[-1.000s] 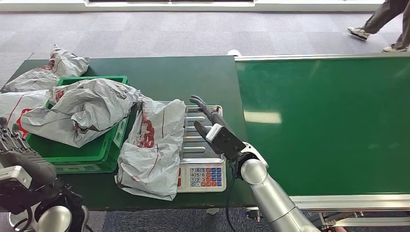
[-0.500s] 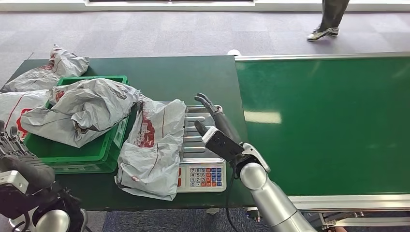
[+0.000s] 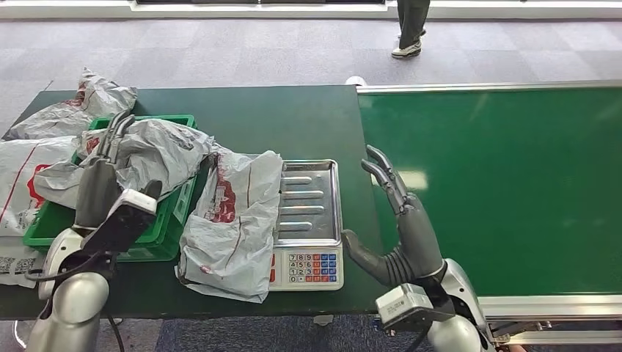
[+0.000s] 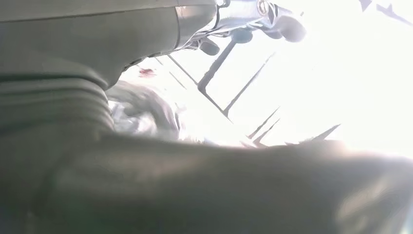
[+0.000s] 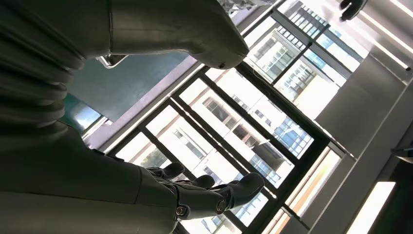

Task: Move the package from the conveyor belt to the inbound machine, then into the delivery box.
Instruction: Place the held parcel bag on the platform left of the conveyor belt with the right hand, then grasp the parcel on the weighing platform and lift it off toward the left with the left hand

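Observation:
A grey plastic package [image 3: 231,220] with red print lies on the green table, its right edge draped over the steel pan of the inbound machine [image 3: 312,194], a scale with a keypad. My right hand [image 3: 403,220] stands upright just right of the scale at the edge of the conveyor belt [image 3: 499,183], fingers spread, holding nothing. The right wrist view shows those fingers [image 5: 214,195] apart against windows. My left hand [image 3: 103,172] is raised over the green delivery box [image 3: 150,235], fingers straight and empty, above another grey package [image 3: 158,150] that lies in the box. The left wrist view is glare and blur.
More grey packages lie at the table's far left [image 3: 81,103] and left edge [image 3: 22,169]. A person's legs [image 3: 409,29] cross the carpet behind the table. The belt carries no package.
My right hand has pulled back from over the scale pan to its right side and turned upright. My left arm has moved from the lower left corner over the box. The person walked leftward.

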### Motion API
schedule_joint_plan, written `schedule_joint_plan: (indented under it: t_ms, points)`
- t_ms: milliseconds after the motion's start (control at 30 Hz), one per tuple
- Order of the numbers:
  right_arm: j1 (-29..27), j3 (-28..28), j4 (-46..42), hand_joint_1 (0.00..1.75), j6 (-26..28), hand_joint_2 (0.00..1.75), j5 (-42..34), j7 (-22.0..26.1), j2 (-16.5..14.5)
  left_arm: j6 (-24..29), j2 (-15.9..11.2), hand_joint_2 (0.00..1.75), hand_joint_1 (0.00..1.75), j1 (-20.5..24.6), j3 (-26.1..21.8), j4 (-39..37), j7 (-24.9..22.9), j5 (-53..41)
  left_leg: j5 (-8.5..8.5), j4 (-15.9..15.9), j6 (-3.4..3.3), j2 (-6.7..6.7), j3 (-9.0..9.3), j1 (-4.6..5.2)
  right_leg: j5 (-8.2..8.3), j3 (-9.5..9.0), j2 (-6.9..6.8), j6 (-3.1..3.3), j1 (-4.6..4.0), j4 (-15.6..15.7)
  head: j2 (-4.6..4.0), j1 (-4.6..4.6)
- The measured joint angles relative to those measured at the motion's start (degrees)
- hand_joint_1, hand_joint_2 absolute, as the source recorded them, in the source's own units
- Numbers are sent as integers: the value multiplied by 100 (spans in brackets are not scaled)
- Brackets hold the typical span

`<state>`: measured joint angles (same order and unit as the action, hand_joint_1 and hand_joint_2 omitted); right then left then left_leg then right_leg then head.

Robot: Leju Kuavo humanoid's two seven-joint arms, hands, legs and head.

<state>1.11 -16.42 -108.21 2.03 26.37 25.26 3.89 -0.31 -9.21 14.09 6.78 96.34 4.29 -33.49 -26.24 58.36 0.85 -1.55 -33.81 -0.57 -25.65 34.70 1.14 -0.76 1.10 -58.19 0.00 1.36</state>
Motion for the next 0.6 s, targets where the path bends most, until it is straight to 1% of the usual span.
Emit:
schedule_joint_plan:
  t_ms: [67, 133, 200, 267, 333, 400, 467, 600]
  points:
    - [-325, 148, -172, 0, 120, 175, -46, 213, 224, -597, -413, 0, 0, 551, 234, -526, -17, 58, 7, 0, 4, 3, -4, -1, 9, 1, 5, 5, -2, -1, 0, -2]
    - [-560, 281, -248, 0, 214, 175, -181, 394, 413, -1027, -748, 0, 0, 1036, 499, -984, 18, 124, 10, -1, 9, 22, -6, -2, 19, 8, 25, 9, -2, -2, 0, -1]
    - [-699, 389, -280, 0, 253, 175, -316, 505, 546, -1296, -995, 0, 0, 1437, 764, -1357, 50, 180, 10, -1, 9, 40, -7, -1, 24, 14, 46, 9, 0, -3, 0, -1]
    - [-774, 467, -298, 0, 266, 175, -449, 549, 651, -1497, -1142, 0, 0, 1822, 1076, -1723, 49, 139, 10, 0, 8, 45, -9, -1, 27, 20, 54, 7, 0, -3, 0, -2]
    - [-799, 517, -306, 0, 283, 175, -592, 561, 741, -1739, -1208, 0, 0, 2222, 1518, -2138, 26, 47, 12, 1, 6, 40, -13, 1, 29, 19, 48, 5, 2, -2, 0, -1]
    - [-797, 531, -306, 0, 309, 175, -668, 562, 791, -1928, -1213, 87, 0, 2513, 1986, -2546, 21, 4, 13, 1, 5, 36, -14, 2, 29, 16, 42, 4, 4, -3, 0, -1]
    - [-793, 531, -306, 0, 334, 175, -700, 563, 808, -2067, -1176, 175, 0, 2701, 2444, -2974, 101, -4, 12, 0, 5, 39, -13, 3, 29, 16, 47, 4, 5, -3, 0, -2]
    - [-718, 525, -293, 0, 381, 175, -798, 555, 834, -2177, -1080, 175, 0, 2829, 3326, -3710, 422, 31, 12, 0, 5, 44, -14, 4, 30, 19, 56, 3, 7, -3, 0, -1]
